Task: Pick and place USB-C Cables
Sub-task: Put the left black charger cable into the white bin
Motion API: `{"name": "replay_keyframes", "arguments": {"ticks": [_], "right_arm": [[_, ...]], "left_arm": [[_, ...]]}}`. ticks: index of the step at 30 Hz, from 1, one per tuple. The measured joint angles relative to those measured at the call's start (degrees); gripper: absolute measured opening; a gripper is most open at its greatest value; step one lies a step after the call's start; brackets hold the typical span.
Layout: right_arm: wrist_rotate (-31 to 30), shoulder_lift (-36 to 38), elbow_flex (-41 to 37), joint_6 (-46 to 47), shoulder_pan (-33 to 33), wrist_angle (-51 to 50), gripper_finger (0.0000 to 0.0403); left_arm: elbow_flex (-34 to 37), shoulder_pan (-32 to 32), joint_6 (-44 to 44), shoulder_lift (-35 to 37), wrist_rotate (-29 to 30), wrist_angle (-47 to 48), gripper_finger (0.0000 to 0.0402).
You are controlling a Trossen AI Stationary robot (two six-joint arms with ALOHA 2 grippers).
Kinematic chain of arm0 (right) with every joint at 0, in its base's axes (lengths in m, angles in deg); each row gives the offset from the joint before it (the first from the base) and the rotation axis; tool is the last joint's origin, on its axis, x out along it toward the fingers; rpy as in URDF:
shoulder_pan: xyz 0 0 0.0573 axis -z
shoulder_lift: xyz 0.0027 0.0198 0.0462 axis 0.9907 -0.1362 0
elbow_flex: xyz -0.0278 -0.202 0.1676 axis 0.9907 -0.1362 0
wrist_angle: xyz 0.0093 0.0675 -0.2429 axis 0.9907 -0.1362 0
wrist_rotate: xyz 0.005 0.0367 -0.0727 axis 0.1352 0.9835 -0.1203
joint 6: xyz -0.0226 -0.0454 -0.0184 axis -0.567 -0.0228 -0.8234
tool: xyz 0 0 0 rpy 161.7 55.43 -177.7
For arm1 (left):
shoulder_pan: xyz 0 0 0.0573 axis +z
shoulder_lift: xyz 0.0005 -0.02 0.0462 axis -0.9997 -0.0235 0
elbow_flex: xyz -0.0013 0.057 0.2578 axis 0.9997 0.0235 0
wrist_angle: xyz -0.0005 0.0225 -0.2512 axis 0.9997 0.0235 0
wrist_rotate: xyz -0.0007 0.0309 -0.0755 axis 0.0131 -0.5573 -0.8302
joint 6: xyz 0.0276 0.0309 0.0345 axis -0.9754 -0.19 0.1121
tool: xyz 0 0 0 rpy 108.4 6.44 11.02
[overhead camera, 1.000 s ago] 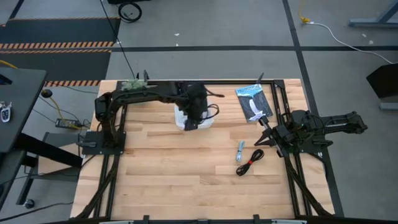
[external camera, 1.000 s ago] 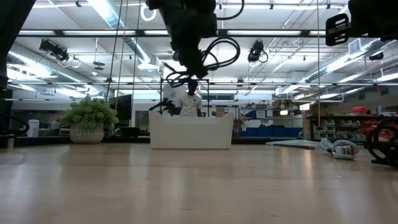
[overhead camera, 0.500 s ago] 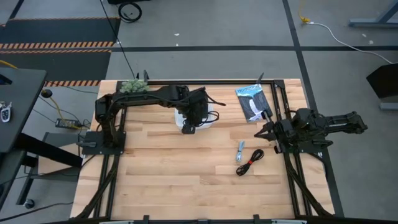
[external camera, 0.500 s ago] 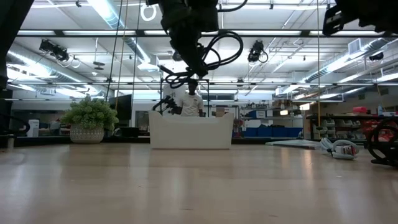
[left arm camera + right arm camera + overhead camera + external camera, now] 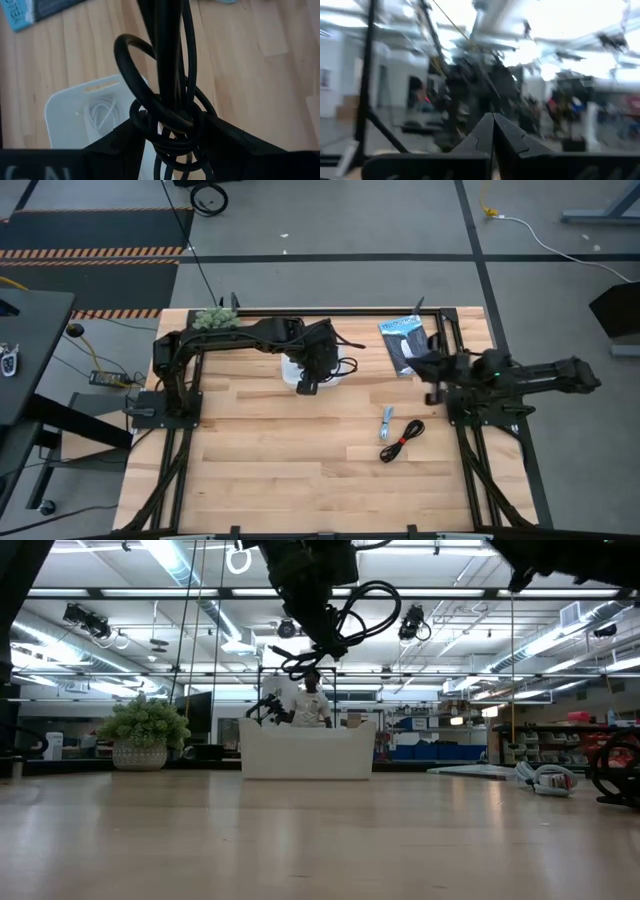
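Note:
My left gripper [image 5: 308,378] hangs over the white bin [image 5: 291,370] near the table's far edge, shut on the black coiled cable [image 5: 345,625]. A white cable [image 5: 100,112] lies inside the bin [image 5: 70,102]. The short blue-grey cable [image 5: 387,423] and the black cable with the red tie [image 5: 402,442] lie on the wood right of centre. My right gripper [image 5: 493,122] is raised above the table's right side, fingers shut and pointing level into the room, beside the flat dark packet [image 5: 403,344]. My left gripper pinches the black cable's bundled coil [image 5: 167,117] between its two fingers, coming from above and pointing down. Several strands cross in the hold. The loops [image 5: 365,610] hang and spring out beside the fingers, lifted clear above the bin [image 5: 308,752].
A potted plant [image 5: 214,316] stands at the far left corner. Dark frame rails [image 5: 455,350] run along the table's edges. Bare wood [image 5: 280,460] spreads over the near half of the table. A person stands far behind the bin in the low view.
My right arm has lifted away from the tabletop and tipped its gripper up until it points level, moving toward the far edge near the packet. My left gripper has stayed over the bin with the black cable, whose loops have swung slightly rightward in the low view.

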Motion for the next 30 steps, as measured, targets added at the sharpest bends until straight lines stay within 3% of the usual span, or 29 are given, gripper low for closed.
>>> {"name": "replay_keyframes", "arguments": {"ticks": [6, 15, 30], "right_arm": [[-2.1, -14.9, 0.0, 3.9, 2.9, 8.9, 0.0016], [-4.0, -34.1, 0.0, 16.8, 6.1, 17.8, 0.0028], [-6.6, -54.5, 4.2, 13.5, 6.3, 31.1, 0.0198]], "left_arm": [[0.0, 0.4, 0.0, 0.0, 1.1, -1.0, 0.0188], [0.0, 0.4, 0.0, 0.0, 4.2, -1.1, 0.0188], [0.3, 0.9, 0.0, -1.0, 4.3, -1.3, 0.0188]]}}
